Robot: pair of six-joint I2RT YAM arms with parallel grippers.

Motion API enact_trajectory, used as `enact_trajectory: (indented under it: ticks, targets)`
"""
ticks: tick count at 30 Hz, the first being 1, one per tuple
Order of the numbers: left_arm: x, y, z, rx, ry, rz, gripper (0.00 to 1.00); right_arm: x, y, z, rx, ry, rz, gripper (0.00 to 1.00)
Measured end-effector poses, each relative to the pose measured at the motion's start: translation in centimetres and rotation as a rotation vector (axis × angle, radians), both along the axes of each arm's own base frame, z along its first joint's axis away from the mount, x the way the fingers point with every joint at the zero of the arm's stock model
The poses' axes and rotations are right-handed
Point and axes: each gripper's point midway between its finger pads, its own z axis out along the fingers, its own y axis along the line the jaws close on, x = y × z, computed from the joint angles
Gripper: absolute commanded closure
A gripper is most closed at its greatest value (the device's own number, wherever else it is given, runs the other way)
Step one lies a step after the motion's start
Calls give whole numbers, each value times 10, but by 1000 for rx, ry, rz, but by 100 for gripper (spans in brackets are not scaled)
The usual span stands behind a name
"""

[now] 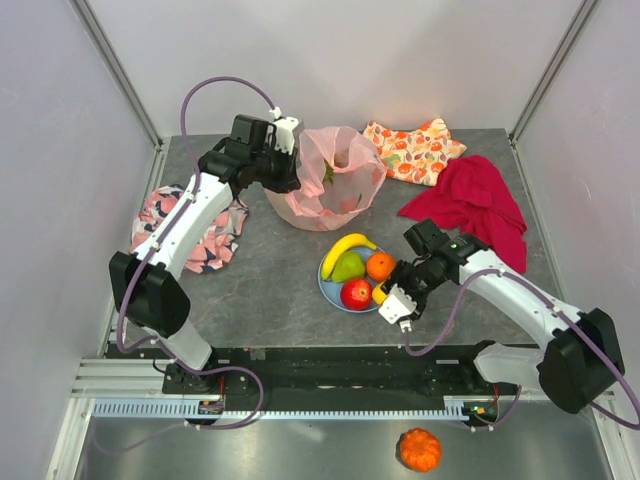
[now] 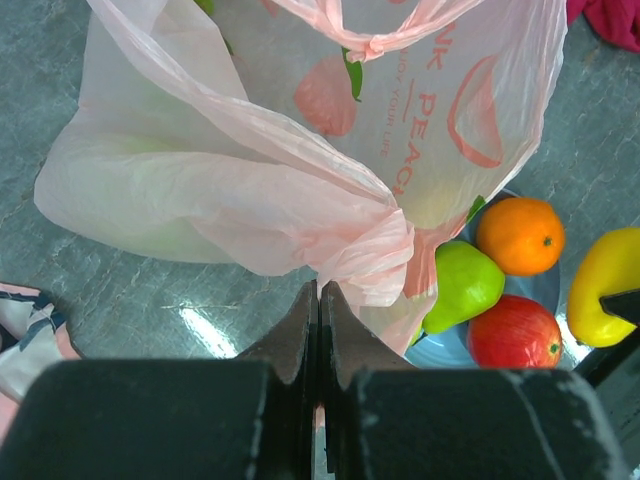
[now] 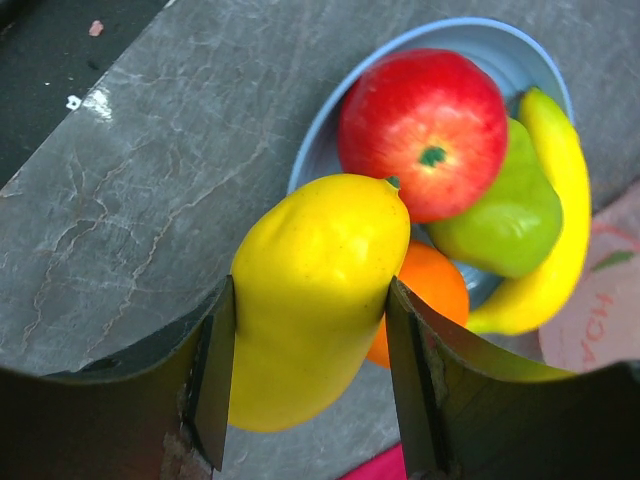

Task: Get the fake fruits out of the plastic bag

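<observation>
The pink bag (image 1: 330,180) stands upper centre, its edge pinched by the closed left gripper (image 2: 318,300), while just below it a blue plate (image 1: 325,281) holds banana (image 1: 350,243), pear (image 1: 348,267), orange (image 1: 380,265) and apple (image 1: 356,293), and the right gripper (image 1: 390,297) clamps a yellow fruit (image 3: 310,290) at its lower-right rim.

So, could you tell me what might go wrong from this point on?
1. The blue plate already holds a red apple, pear, orange and banana; the yellow fruit in the right gripper may roll off or knock them once released.
2. The left gripper pinches only a thin fold of the plastic bag, so it could slip or tear.
</observation>
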Motion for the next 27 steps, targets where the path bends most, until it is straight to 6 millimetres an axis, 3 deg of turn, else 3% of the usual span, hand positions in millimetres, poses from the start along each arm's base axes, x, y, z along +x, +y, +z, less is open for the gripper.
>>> enact_trajectory:
  ticks: [10,27]
  targets:
    - [-14,6,5,-1,-13,-3,98,-6,-1,-27,-46,56,74,56]
    - [-24,10,3,1,-9,-4,98,0,17,-27,20,57,99,52]
